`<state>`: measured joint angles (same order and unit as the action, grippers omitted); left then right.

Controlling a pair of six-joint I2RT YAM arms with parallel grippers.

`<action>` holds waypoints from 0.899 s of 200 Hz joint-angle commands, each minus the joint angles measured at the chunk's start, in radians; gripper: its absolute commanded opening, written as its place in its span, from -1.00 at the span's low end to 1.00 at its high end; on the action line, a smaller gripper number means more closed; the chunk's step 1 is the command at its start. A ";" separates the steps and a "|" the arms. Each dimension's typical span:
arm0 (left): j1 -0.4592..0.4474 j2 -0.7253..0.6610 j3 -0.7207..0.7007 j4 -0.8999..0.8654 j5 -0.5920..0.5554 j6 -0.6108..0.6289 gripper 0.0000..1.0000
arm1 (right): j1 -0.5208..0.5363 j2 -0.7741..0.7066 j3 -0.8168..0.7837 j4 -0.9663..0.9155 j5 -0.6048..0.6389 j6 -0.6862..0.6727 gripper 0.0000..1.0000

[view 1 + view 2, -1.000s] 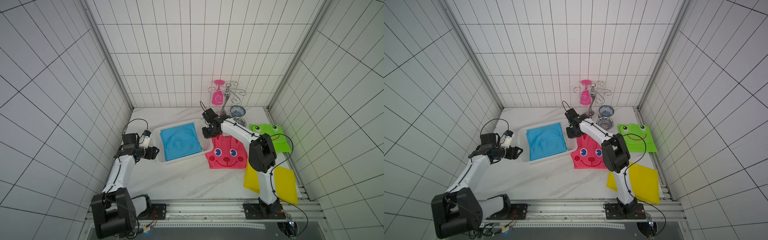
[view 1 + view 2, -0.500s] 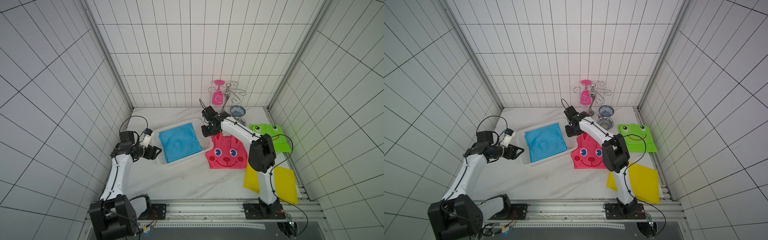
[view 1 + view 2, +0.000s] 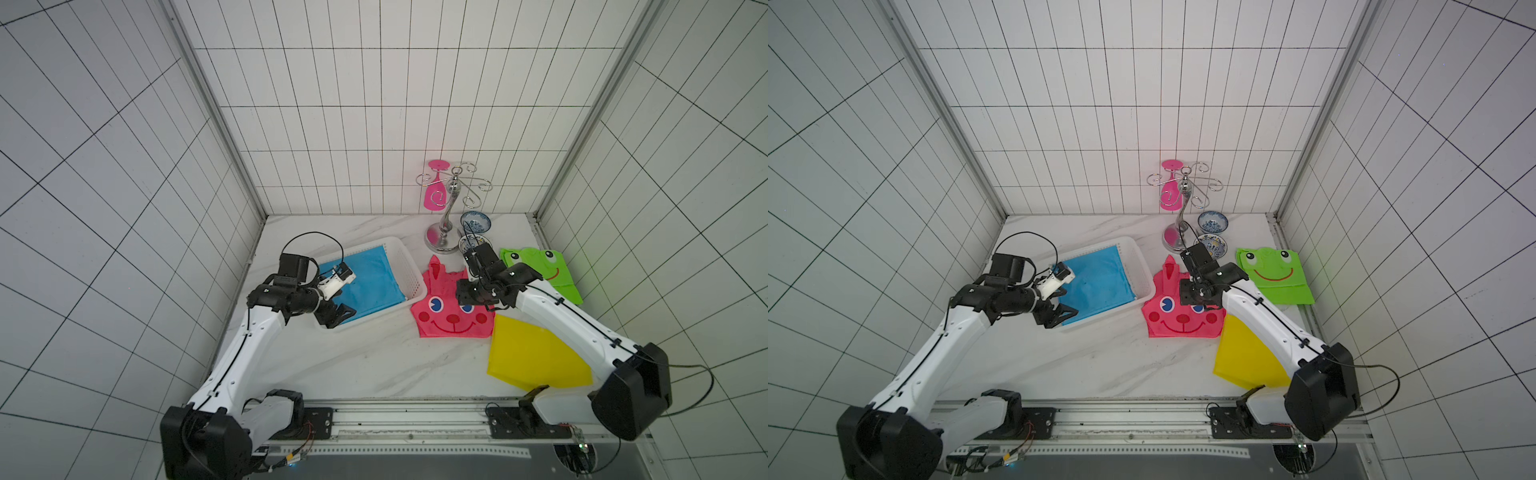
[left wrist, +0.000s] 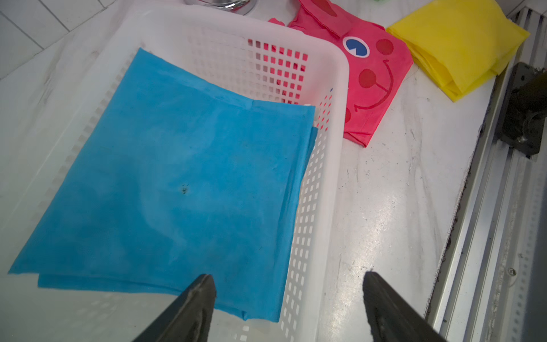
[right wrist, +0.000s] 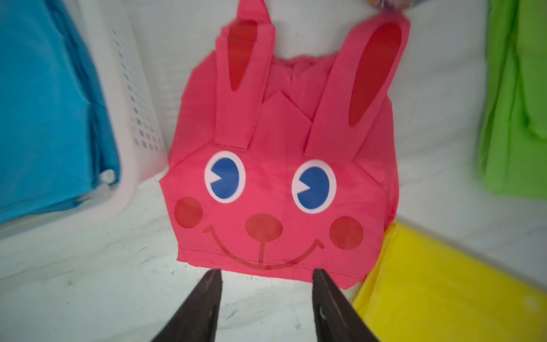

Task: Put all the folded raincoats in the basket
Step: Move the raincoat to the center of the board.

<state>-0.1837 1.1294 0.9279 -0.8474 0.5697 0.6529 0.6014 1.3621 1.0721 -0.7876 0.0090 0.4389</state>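
I see the blue folded raincoat (image 4: pixel 177 177) flat inside the basket (image 4: pixel 334 88), edge against front wall; placement looks done. L hand (image 4: pixel 287 277) apart, empty, above basket corner. R hand (image 5: pixel 267 271) apart, empty, over pink rabbit raincoat (image 5: pixel 281 192), prob. lined up for pick.

White marble-look worktop (image 3: pixel 365 365), walled on three sides by white tile. White mesh-sided basket (image 3: pixel 409 272) on left half, set at angle. Just beside it, toward middle: folded pink rabbit-face raincoat (image 3: pixel 451 322), flat. Folded yellow raincoat (image 3: pixel 532 357) nearer front edge, touching pink one's corner. Folded green frog-face raincoat (image 3: pixel 544 270) by right wall. At back: chrome hook stand (image 3: pixel 442 241), upright, and two blue-patterned bowls (image 3: pixel 475 221) close beside it.
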 commanded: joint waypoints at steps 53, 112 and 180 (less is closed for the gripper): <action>-0.108 0.201 -0.045 0.251 -0.284 -0.063 0.47 | -0.009 0.114 -0.156 0.213 -0.178 0.107 0.03; -0.107 0.218 0.015 0.114 -0.179 -0.080 0.47 | -0.009 0.284 -0.156 0.331 -0.266 0.131 -0.03; -0.126 0.206 0.127 -0.082 -0.002 -0.110 0.58 | -0.009 0.279 -0.169 0.330 -0.242 0.138 -0.03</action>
<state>-0.2874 1.3643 1.0050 -0.8177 0.4175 0.5701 0.5953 1.6344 0.9363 -0.4778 -0.2321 0.5587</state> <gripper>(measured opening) 0.772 0.485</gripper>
